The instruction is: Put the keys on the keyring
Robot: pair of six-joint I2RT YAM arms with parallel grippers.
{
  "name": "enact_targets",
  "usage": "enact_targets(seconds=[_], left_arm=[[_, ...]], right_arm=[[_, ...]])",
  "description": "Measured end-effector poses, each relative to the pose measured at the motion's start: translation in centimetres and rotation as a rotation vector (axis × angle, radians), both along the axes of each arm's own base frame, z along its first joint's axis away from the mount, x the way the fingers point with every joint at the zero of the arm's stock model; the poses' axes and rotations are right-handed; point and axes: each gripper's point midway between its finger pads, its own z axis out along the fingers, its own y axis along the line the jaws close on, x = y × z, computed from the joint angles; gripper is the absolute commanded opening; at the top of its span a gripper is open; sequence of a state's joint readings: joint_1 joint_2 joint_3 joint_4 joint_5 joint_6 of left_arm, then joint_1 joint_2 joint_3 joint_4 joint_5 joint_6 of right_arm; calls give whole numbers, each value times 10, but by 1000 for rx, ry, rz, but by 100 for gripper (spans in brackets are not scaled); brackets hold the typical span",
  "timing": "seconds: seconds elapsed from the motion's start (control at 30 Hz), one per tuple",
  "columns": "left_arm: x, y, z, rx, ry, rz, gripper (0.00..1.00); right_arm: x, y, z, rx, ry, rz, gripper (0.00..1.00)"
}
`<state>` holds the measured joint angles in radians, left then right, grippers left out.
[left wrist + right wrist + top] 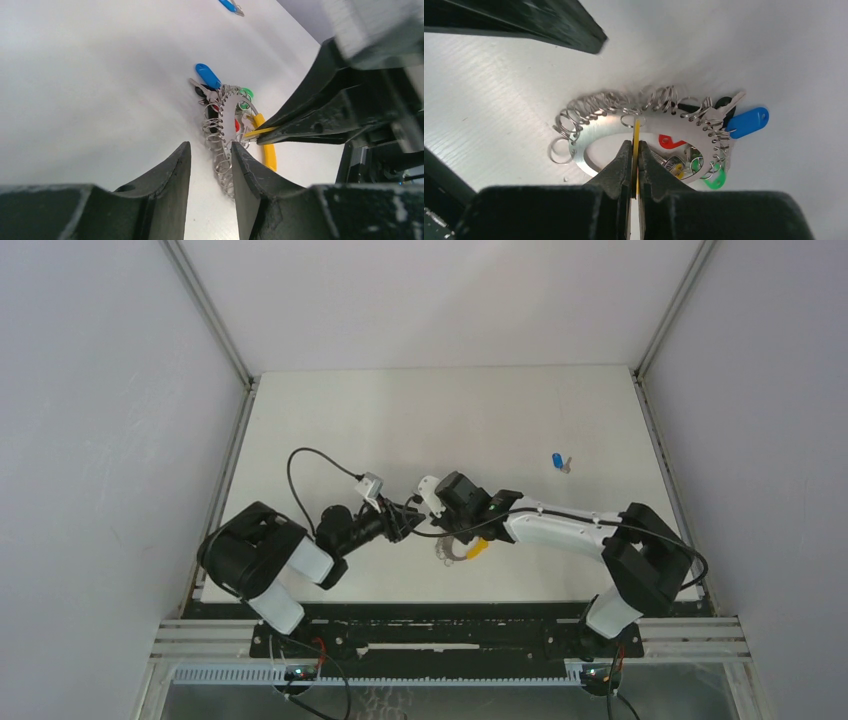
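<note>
Pinched edge-on in clenched right gripper (634,150): yellow key (636,131), tip at a keyring (591,137) loop, mid-table. Beside it, left gripper (210,150) parted, empty. Probably light, thin, slippery; best held by the cap. Well apart, blue key (557,461).

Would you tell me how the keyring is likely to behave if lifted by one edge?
The keyring looks like a flat metal plate, so probably stiff. Its small loose rings and capped keys would likely dangle and swing. Being flat, it seems unlikely to roll.
</note>
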<state>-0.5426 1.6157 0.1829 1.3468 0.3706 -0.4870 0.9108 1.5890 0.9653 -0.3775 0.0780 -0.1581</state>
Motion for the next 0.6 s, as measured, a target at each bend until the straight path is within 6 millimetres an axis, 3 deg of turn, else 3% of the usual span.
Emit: enact_targets(seconds=[0.23, 0.6], left_arm=[[-1, -21, 2, -7, -34, -122, 40], [-29, -49, -3, 11, -72, -252, 38]], right_arm=[[-2, -3, 19, 29, -21, 25, 0], [-2, -16, 27, 46, -22, 22, 0]])
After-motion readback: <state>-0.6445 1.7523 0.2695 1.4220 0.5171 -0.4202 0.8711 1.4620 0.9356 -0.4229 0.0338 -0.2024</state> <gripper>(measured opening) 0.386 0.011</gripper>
